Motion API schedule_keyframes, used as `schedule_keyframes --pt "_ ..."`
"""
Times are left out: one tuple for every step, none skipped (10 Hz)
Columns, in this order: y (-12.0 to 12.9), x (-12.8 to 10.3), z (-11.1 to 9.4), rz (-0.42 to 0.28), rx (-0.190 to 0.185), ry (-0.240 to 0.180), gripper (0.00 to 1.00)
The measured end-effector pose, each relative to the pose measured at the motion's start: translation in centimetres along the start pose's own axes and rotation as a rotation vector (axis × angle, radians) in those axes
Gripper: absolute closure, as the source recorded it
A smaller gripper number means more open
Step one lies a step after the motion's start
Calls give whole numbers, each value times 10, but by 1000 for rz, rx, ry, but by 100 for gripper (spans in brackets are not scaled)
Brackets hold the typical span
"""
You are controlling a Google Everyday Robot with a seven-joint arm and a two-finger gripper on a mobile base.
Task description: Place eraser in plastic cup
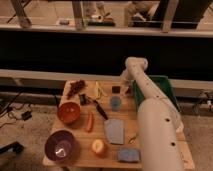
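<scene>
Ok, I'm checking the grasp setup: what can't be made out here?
All in the camera view:
- gripper: right of the eraser at the table's far edge, largely hidden by the arm's wrist.
- table's right side: covered by the arm.
- plastic cup's inside: too small to tell.

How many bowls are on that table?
2. An orange bowl sits left of centre; a purple bowl sits at the near left corner. The arm may hide others on the right. The gripper hangs at the far edge, beside the eraser.
</scene>
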Motion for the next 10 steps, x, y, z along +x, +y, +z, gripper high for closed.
schedule_keyframes --pt "2 0 3 4 -22 -4 20" --pt "3 -4 6 3 -36 -9 20" --pt "6 -5 8 5 -55 -11 20" --pt "9 -2 9 9 -67 -14 20" --pt "10 -3 10 9 -75 -17 23" --pt "12 -3 11 7 -87 -20 31" --pt "14 -5 13 3 -96 -25 40" --pt "15 -4 13 2 -102 -27 43" --pt "16 -3 13 1 -106 -29 52" --pt "18 -1 12 0 -108 -31 62"
